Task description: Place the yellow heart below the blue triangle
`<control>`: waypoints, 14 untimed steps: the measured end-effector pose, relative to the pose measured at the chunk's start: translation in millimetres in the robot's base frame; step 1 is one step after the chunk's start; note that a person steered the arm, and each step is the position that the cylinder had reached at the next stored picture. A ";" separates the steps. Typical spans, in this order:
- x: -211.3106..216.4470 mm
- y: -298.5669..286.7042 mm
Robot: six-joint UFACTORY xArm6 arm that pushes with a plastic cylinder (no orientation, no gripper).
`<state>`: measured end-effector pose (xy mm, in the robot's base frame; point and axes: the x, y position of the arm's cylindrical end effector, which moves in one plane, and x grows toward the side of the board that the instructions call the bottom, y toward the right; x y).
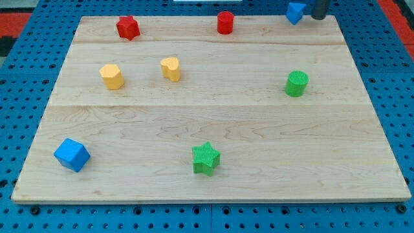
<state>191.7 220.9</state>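
The yellow heart [171, 68] lies on the wooden board [213, 123], left of centre in the upper half. The blue triangle [295, 11] sits at the board's top edge, towards the view's right, just below the top of the frame. My tip [317, 17] is at the view's top right, just right of the blue triangle and close to it; I cannot tell whether they touch. The tip is far from the yellow heart.
A yellow hexagon-like block [112, 76] lies left of the heart. A red star [128, 27] and a red cylinder [224, 22] sit near the top edge. A green cylinder [297, 83] is at right, a green star [206, 158] at bottom centre, a blue cube [71, 155] at bottom left.
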 end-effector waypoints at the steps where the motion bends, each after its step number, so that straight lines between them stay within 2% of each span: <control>1: 15.2 -71.5; 2: 33.6 -82.2; 4: 121.8 -105.6; 5: 165.9 -140.4; 6: 214.1 -199.5; 7: 199.7 -283.0; 8: 154.0 -304.8; 9: 151.9 -309.0; 10: 152.7 -358.0; 13: 103.6 -302.0; 14: 104.8 -249.2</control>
<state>296.5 -28.3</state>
